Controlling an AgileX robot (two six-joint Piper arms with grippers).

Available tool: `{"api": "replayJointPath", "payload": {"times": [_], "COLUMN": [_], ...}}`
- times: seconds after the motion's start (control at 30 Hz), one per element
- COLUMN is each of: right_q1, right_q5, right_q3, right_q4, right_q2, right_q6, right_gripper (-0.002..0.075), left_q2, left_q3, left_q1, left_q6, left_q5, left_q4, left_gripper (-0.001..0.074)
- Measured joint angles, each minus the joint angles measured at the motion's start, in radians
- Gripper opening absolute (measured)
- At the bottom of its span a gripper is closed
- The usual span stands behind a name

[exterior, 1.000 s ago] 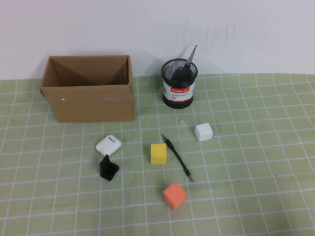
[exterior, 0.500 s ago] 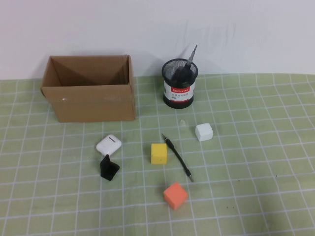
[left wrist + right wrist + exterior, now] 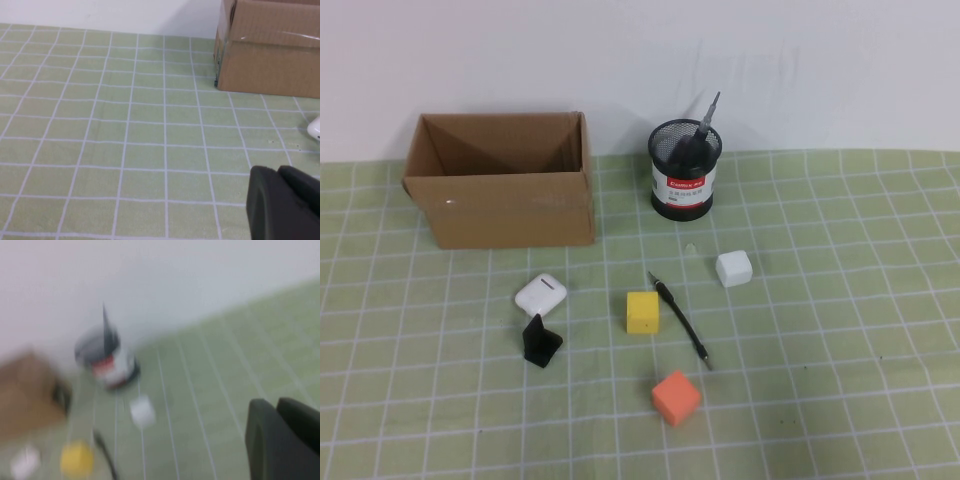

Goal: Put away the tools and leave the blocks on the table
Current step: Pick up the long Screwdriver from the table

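Near the tabletop's [image 3: 880, 300] middle lies the thin black pen-like driver [image 3: 680, 320], slim and smooth, its long axis running from far-left to near-right between the yellow block [image 3: 642, 312] and the white block [image 3: 734, 268]. Neither arm shows from above. Right gripper [image 3: 282, 440], pressed together, faces the driver and looks likelier to reach; left gripper [image 3: 285, 200], also pressed together, hangs well away from the cardboard box [image 3: 500, 190].

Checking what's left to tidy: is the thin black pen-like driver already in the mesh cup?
No, the pen-like driver lies flat on the mat between the yellow block and white block, apart from the mesh cup.
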Motion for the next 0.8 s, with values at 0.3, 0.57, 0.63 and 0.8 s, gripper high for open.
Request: {"api": "replayJointPath", "payload": {"times": [0.3, 0.57, 0.63, 0.8], "right_q1": [0.0, 0.139, 0.204, 0.379], "right_q5": [0.445, 0.483, 0.483, 0.485], "right_q3": [-0.455, -0.713, -0.77, -0.938], "right_q4": [-0.177, -0.241, -0.27, -0.361], "right_q2": [0.612, 1.025, 1.111, 1.325], "right_q6": [-0.034, -0.033, -0.01, 0.053], "right_gripper": [-0.0008, -0.0008, -0.0008, -0.0008], "left_q2": [0.0, 0.0, 0.0, 0.0], "left_q3": [0.0, 0.0, 0.0, 0.0], "left_q1": [0.0, 0.0, 0.0, 0.0], "left_q6": [-0.002, -0.002, -0.002, -0.002], "left_q5": [0.0, 0.0, 0.0, 0.0], "left_q4": [0.0, 0.0, 0.0, 0.0], "left_gripper": [-0.0003, -0.0003, -0.0003, -0.0003]}}
